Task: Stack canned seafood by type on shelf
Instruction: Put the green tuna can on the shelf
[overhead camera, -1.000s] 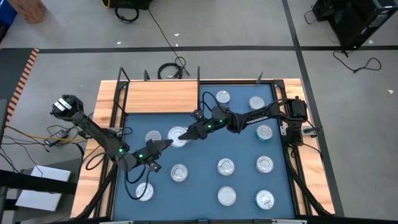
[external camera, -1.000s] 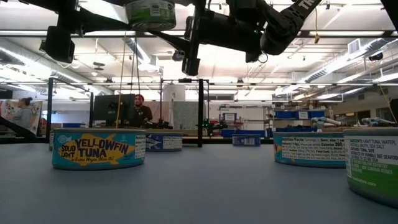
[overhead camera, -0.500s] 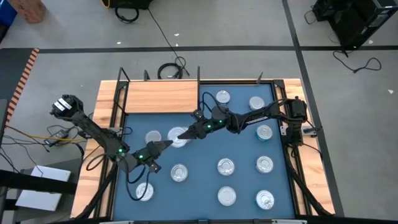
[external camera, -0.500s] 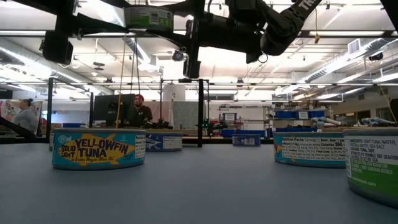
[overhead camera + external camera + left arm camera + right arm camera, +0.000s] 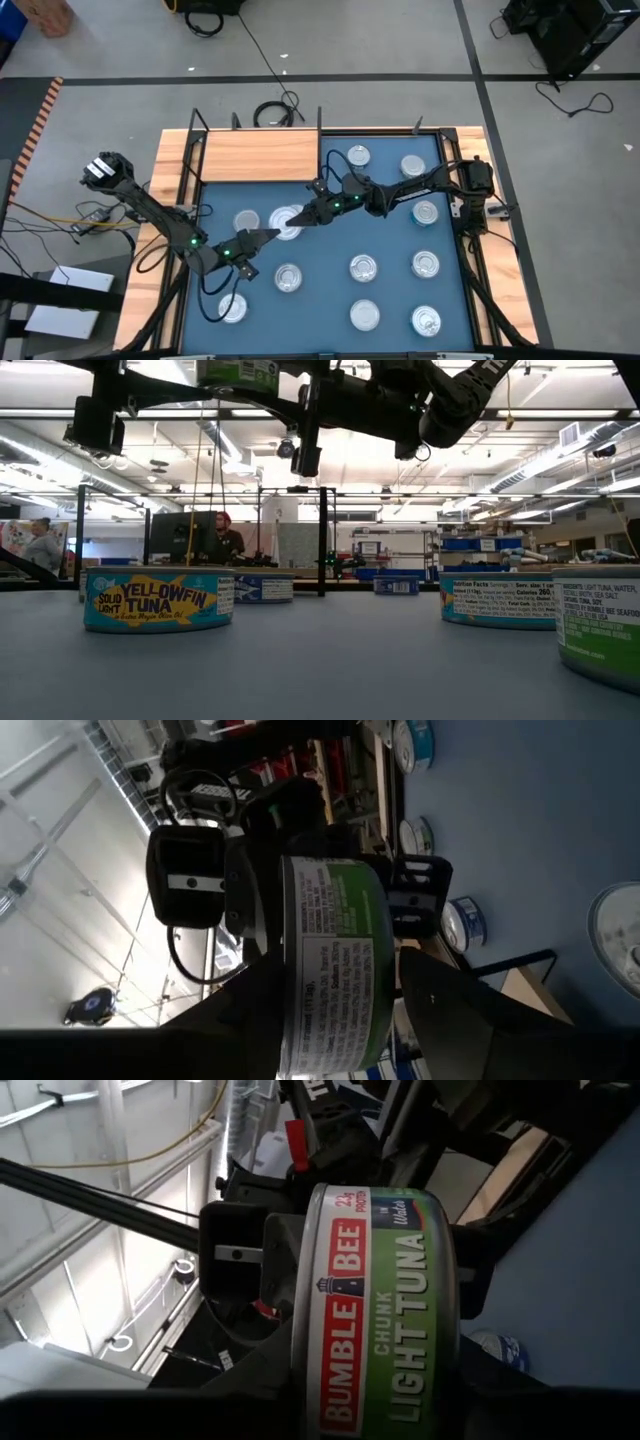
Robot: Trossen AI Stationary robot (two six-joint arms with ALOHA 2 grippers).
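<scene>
HANDOVER | Bumble Bee chunk light tuna tin [image 5: 378, 1320], airborne between both grippers, sits higher than a second ago | right gripper [image 5: 298, 213] now pinching it | left gripper [image 5: 268, 235] spreading, contact unclear | shelf [image 5: 262, 156] beyond right gripper, bare | transfer apparently under way.

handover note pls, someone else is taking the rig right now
Right hand: shut on a green-label tuna tin, held in the air over the mat.
Left hand: at the same tin from the other side, mid-handoff by the look of it.
Shelf: bare, no tin on it.
Other tins: ten lie spread on the mat.
Done: nothing stacked.
Left: get this tin onto the shelf, then the rest, sorted by type.
</scene>
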